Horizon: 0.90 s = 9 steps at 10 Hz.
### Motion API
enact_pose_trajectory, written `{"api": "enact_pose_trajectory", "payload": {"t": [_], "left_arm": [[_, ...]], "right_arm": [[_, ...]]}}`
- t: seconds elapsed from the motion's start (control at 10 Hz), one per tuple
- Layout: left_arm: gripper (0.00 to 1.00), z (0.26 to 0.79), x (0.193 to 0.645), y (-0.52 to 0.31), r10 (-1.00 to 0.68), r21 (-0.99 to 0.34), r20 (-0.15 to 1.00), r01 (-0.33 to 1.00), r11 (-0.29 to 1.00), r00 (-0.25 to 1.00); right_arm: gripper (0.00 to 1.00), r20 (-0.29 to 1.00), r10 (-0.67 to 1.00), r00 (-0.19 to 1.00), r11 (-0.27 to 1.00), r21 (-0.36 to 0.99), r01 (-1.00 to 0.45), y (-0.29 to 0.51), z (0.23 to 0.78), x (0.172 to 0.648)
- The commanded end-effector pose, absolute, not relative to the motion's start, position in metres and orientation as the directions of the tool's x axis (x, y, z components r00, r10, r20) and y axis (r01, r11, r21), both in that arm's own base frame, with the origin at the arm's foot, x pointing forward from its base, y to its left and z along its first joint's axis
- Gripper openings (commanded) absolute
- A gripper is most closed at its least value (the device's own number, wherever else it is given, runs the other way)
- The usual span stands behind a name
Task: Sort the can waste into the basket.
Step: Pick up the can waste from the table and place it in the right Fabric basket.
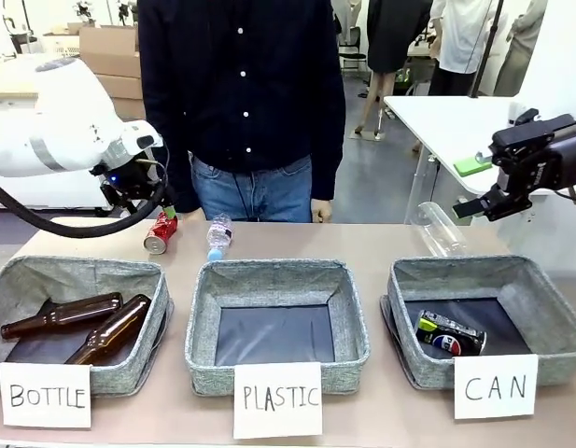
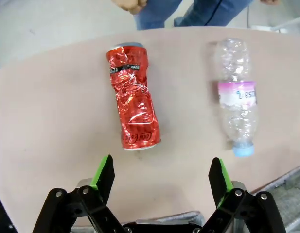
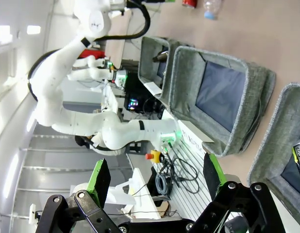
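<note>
Left gripper [image 2: 162, 164] spread wide, green pads well apart, nothing between them. Red can [image 2: 134, 97], crumpled, lies on its side on the table [image 2: 52, 121] just ahead of the fingertips, its length running along the reach. In the wrist view it sits nearer the left-hand finger than the other and is clear of both pads, no contact. Front view: the can lies near the table's far edge, with the gripper hanging close above and behind it. Small plastic bottle [image 2: 236, 97], pink label and blue cap, lies beside the can, roughly parallel, with a gap between them. Person [image 1: 241, 93] stands at the far side, right behind both. Black can [image 1: 450, 334] lies on its side on the dark floor of the basket [image 1: 474, 269] carded "CAN", toward the near left corner. Right gripper [image 3: 154, 167] also spread, holding nothing, raised above and behind the basket's far right corner, well apart from the black can. Larger clear bottle [image 1: 442, 229] lies on the table just behind the basket. Two brown bottles [image 1: 68, 315] lie in the BOTTLE bin [image 1: 45, 271]; the PLASTIC bin [image 1: 273, 273] stands between the other two
</note>
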State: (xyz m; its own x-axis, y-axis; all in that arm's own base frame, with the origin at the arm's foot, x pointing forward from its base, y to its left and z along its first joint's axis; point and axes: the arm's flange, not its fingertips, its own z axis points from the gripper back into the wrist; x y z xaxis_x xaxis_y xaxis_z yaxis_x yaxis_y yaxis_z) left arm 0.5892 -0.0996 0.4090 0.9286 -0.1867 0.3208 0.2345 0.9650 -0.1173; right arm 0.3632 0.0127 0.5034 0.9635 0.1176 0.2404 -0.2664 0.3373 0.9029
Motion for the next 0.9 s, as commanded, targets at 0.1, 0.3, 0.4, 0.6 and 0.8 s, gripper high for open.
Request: {"api": "enact_pose_trajectory", "payload": {"t": [0.1, 0.3, 0.4, 0.6, 0.8], "left_arm": [[1.00, 0.409, 0.589, -0.100, -0.187, -0.117, 0.321, 0.235, 0.965, 0.929], [1.00, 0.370, 0.639, -0.094, -0.164, -0.113, 0.268, 0.200, 0.973, 0.949], [1.00, 0.358, 0.644, -0.096, -0.174, -0.118, 0.292, 0.216, 0.969, 0.940], [1.00, 0.340, 0.656, -0.096, -0.176, -0.096, 0.333, 0.219, 0.971, 0.927], [1.00, 0.328, 0.671, -0.096, -0.161, -0.063, 0.361, 0.196, 0.979, 0.919]], "right_arm": [[1.00, 0.252, 0.133, 0.959, 0.335, 0.899, -0.283, 0.011, 0.505, 0.364], [1.00, 0.252, 0.133, 0.959, 0.335, 0.899, -0.283, 0.011, 0.505, 0.364], [1.00, 0.252, 0.133, 0.959, 0.335, 0.899, -0.283, 0.011, 0.505, 0.364], [1.00, 0.252, 0.133, 0.959, 0.335, 0.899, -0.283, 0.011, 0.505, 0.364], [1.00, 0.252, 0.133, 0.959, 0.335, 0.899, -0.283, 0.011, 0.505, 0.364]]}}
